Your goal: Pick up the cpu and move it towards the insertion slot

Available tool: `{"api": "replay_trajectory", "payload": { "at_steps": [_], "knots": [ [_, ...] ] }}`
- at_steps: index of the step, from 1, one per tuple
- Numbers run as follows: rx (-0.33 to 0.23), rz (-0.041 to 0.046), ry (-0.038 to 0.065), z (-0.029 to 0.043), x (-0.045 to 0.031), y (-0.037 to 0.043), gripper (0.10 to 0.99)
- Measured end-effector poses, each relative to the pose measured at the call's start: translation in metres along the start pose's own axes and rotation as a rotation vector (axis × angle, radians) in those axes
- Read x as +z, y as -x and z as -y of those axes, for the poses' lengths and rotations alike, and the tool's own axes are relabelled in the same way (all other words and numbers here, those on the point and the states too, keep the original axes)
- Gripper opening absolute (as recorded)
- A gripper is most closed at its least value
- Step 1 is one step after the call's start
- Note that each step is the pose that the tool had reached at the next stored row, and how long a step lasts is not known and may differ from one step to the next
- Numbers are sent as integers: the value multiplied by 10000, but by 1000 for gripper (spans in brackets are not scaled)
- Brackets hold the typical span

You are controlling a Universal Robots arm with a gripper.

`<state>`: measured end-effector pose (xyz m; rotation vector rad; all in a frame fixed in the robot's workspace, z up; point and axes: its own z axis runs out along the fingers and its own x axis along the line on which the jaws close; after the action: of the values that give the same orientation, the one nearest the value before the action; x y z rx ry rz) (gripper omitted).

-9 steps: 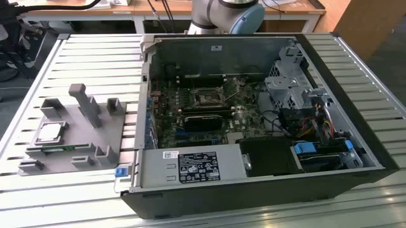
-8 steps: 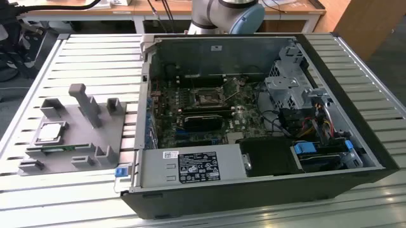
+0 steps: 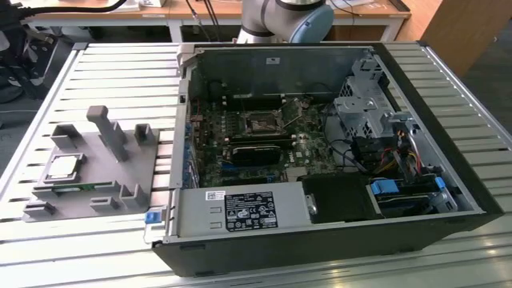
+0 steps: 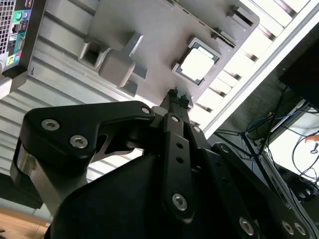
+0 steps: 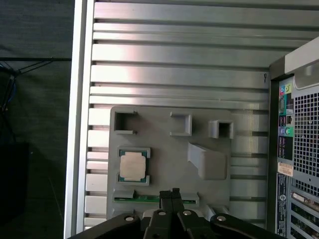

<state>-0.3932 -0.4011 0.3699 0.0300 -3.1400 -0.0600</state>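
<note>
a: where was the cpu [image 3: 64,166] at this moment?

b: it lay flat in its square recess on the grey fixture tray [image 3: 104,180], on the exterior view's left, well apart from the open computer case [image 3: 320,150]. in both wrist views the chip [image 5: 133,166] sat untouched, silver top up, with the green memory stick [image 5: 144,198] in a groove just beside it

a: and the gripper [image 5: 169,193]?

b: its fingertips [image 4: 177,94] were pressed together, holding nothing, and it hung above the tray near the memory stick groove, not over the chip

a: where was the insertion slot [image 3: 262,123]?

b: on the dark green board inside the case, toward the far side, framed in silver metal with a dark centre. the pick-up had not yet been done

a: what hazards applied from this state?

b: three, by judgement. first, a descent with the fingertips together would strike the lid instead of straddling it. second, the offset toward the stick risked a grasp on the wrong part. third, the chip was thin and seated within low walls; a shallow or skewed pinch could let it slip or tilt, and a tilted carry could foul the case wall [image 3: 186,102] on the way across
</note>
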Motion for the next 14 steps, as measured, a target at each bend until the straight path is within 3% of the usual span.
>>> {"api": "replay_trajectory", "payload": {
  "at_steps": [14],
  "knots": [
    [1, -1, -6, -4, 6, -201, 106]
  ]
}}
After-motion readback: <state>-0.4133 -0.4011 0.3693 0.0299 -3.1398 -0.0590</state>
